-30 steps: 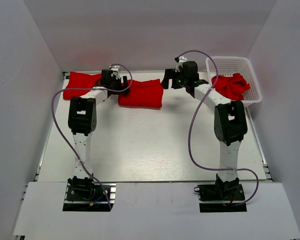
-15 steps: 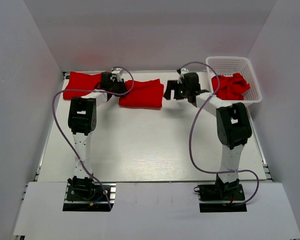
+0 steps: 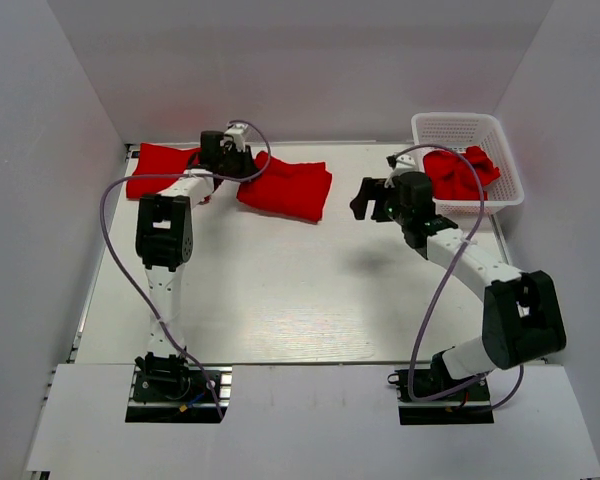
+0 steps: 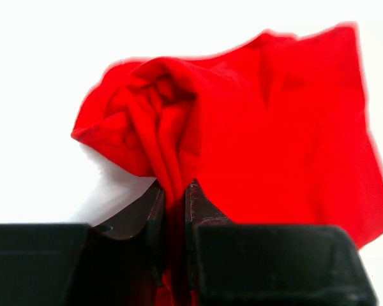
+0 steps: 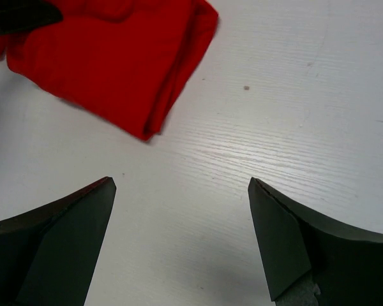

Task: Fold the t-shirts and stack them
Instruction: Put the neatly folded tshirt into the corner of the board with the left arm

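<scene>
My left end effector point(image 4: 173, 194) is clamped on the left end of the folded t-shirt point(image 3: 292, 188) by the far edge of the bench point(image 3: 280, 290). The t-shirt's length runs rightward. My right end effector point(image 5: 182, 188) hangs spread, farther off.

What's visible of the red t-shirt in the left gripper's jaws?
The t-shirt is plain bright red soft cloth, no print, folded into a rough rectangle lying on the white table at its far middle. Its left edge is bunched into wrinkles and pinched in the shut jaws of the left gripper. The rest looks smooth. The open right gripper hangs apart from it.
</scene>
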